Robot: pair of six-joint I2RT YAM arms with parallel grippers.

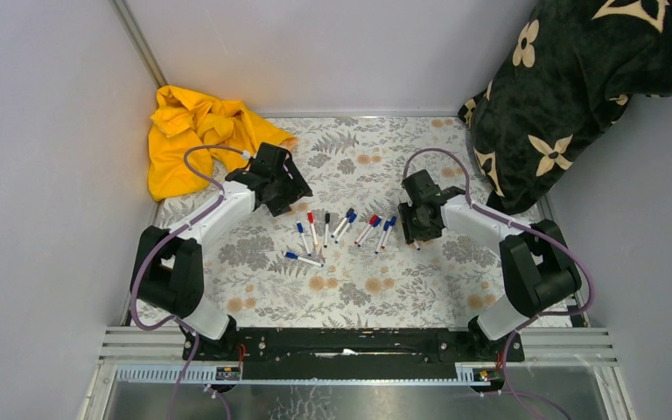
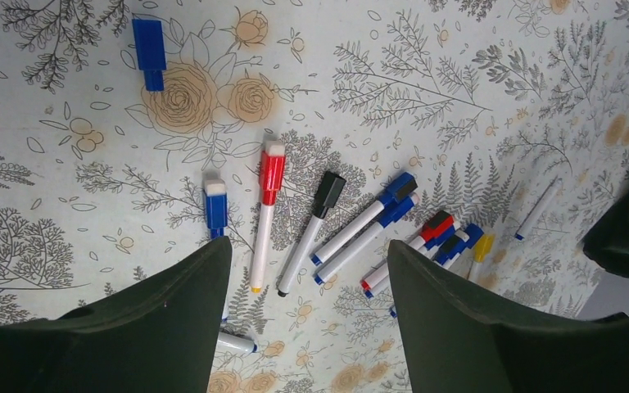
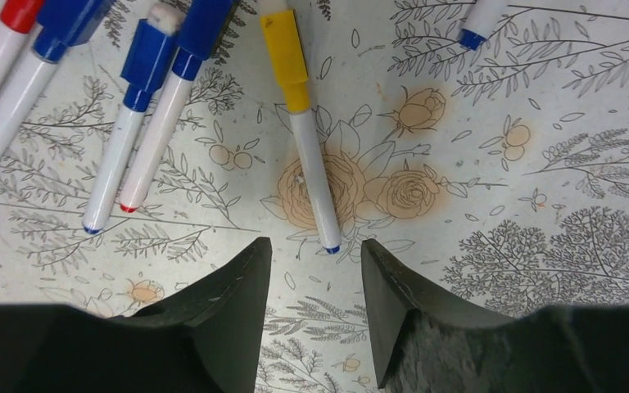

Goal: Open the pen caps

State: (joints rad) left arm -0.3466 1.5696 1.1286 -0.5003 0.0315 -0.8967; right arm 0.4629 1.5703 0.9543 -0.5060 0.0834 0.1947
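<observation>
Several white-barrelled pens [image 1: 341, 232] lie in a loose row mid-table between my two grippers. In the left wrist view the pens wear caps: two red caps [image 2: 272, 173], one black cap [image 2: 328, 193], several blue caps [image 2: 398, 195] and a yellow cap [image 2: 481, 246]. One loose blue cap [image 2: 149, 51] lies apart on the cloth. My left gripper [image 2: 309, 244] hangs open behind the pens' capped ends, holding nothing. My right gripper [image 3: 315, 243] is closing, still empty, with the tail of the yellow-capped pen [image 3: 309, 164] just ahead of its fingertips.
A crumpled yellow cloth [image 1: 192, 131] lies at the back left. A dark flower-patterned blanket [image 1: 577, 87] fills the back right corner. A lone white barrel [image 2: 536, 209] lies to the right of the row. Grey walls close in the floral table cover [image 1: 350, 289].
</observation>
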